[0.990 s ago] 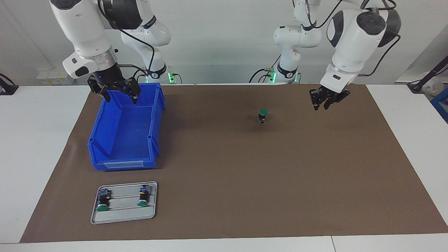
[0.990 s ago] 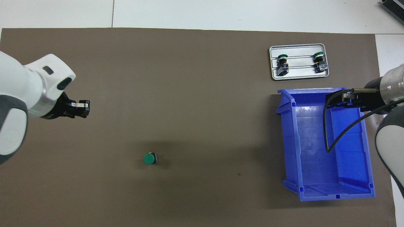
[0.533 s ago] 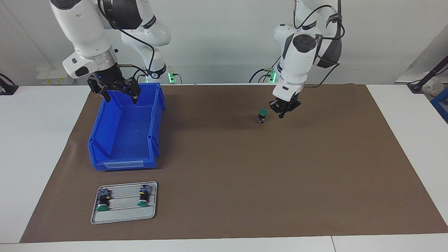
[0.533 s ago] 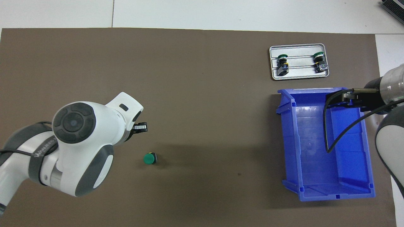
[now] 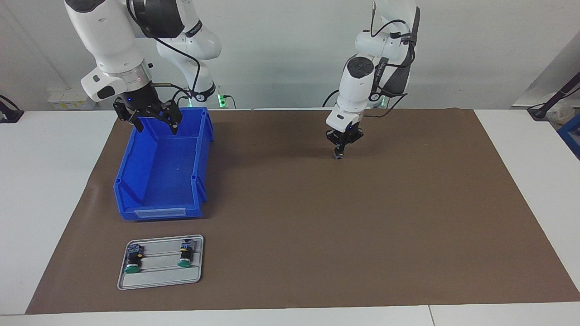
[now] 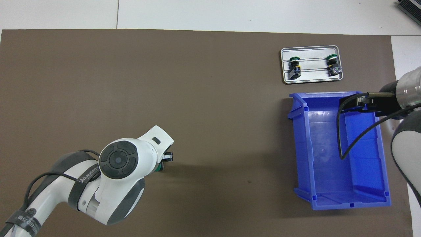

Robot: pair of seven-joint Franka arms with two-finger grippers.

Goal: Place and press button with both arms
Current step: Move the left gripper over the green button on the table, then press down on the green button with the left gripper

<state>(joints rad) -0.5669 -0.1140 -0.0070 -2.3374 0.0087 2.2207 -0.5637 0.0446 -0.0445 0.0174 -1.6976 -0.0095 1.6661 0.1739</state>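
One button stands upright on the brown mat, toward the left arm's end of the table. My left gripper is straight above it with its tips down at the green cap, which it hides in the facing view; its fingers look shut. In the overhead view the left arm covers the button except for a sliver of green, and the gripper's tip pokes out. My right gripper waits open and empty over the blue bin's end nearer the tray; it also shows in the overhead view.
The empty blue bin sits toward the right arm's end. A grey tray, farther from the robots than the bin, holds two more buttons lying on their sides.
The left arm has swung in from its own end of the table and come down over the standing button, now covering its cap. The right arm has not moved.
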